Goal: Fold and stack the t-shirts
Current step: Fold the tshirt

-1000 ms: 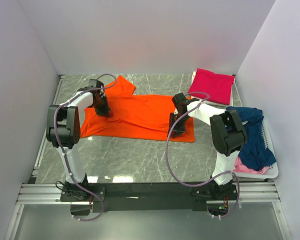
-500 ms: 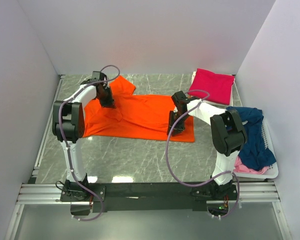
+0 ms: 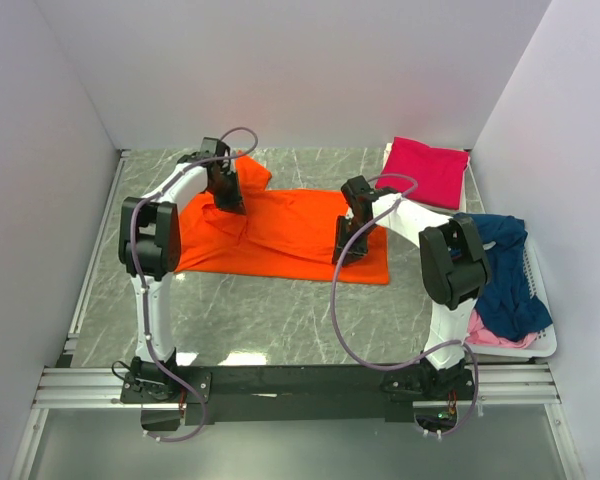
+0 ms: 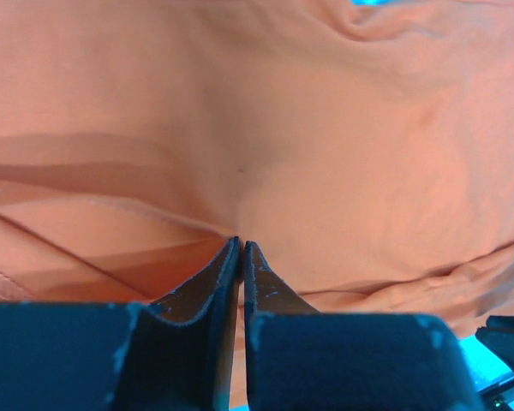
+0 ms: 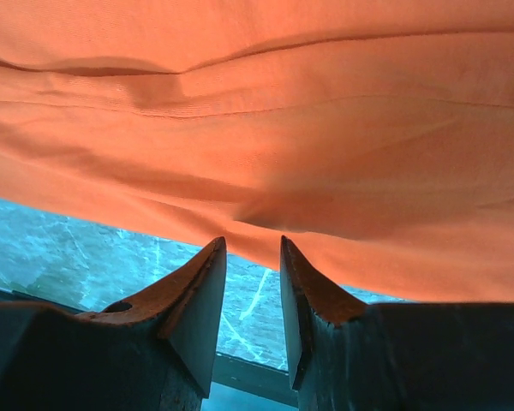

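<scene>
The bright orange t-shirt (image 3: 290,235) lies spread across the marble table. My left gripper (image 3: 230,203) is over its far-left part, jaws shut and pinching a fold of the orange cloth (image 4: 325,171) at the tips (image 4: 241,243). My right gripper (image 3: 348,256) is low at the shirt's near-right hem, jaws open with a narrow gap (image 5: 253,244). The hem (image 5: 265,145) lies just beyond the tips, and the table shows between the fingers. A folded magenta-pink t-shirt (image 3: 425,170) lies at the back right. The navy t-shirt (image 3: 505,275) and the pale pink one (image 3: 492,335) are heaped at the right.
The white plastic basket (image 3: 542,345) holds the navy and pale pink shirts at the right edge. White walls close in the left, back and right sides. A metal rail (image 3: 300,385) runs along the near edge by the arm bases.
My left gripper has moved right and away, dragging the pinched orange cloth, so the shirt's left side has bunched inward. The right gripper has hardly moved.
</scene>
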